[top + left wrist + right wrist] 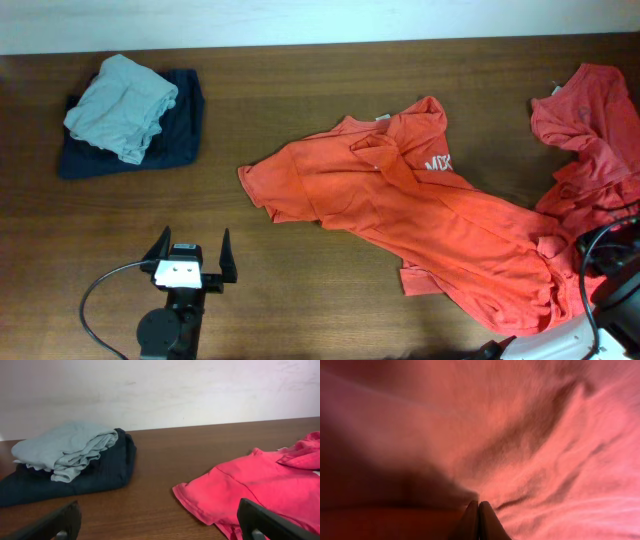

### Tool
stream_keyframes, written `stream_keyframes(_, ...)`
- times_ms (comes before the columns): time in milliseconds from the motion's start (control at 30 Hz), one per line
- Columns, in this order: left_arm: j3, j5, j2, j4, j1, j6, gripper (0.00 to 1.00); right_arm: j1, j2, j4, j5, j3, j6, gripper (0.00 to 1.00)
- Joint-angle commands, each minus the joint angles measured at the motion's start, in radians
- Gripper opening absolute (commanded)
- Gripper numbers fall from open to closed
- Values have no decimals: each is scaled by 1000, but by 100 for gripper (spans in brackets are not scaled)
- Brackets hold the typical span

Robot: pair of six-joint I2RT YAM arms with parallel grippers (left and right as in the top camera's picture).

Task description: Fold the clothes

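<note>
An orange-red T-shirt (pixel 400 195) with white lettering lies crumpled and spread across the middle of the table; its sleeve and hem show in the left wrist view (pixel 260 485). A second coral T-shirt (pixel 590 125) is heaped at the right edge. My left gripper (pixel 192 243) (pixel 159 510) hovers open near the front left, short of the first shirt's left sleeve, with nothing between its fingers. My right gripper (pixel 478 504) is shut, its fingertips pinched on a fold of orange cloth (pixel 535 435) that fills its view. Overhead, the right arm (pixel 610 275) sits at the shirt's lower right end.
A folded stack stands at the back left: a light grey-blue garment (pixel 120 105) (pixel 65 450) on top of a navy one (pixel 175 140) (pixel 100 472). Bare wooden table (pixel 300 270) lies between my left gripper and the shirt. A black cable (pixel 100 290) loops beside the left arm.
</note>
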Motion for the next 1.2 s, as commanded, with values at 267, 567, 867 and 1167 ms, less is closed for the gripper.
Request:
stream_keyframes(267,-4,-10,-7,-1,-4,16,99,-2,16,267,86,-170,72,4)
stream_keyframes(567,-4,-10,-7,-1,-4,16,99,-2,16,486,152,-172,78,4)
stream_keyframes(867,-4,-10,-7,-1,-4,16,99,-21,16,632,168,-122,24,4)
stream_keyframes(1167,-4,-10,-7,-1,-4,16,99,-34,16,540,117,115,-66,4)
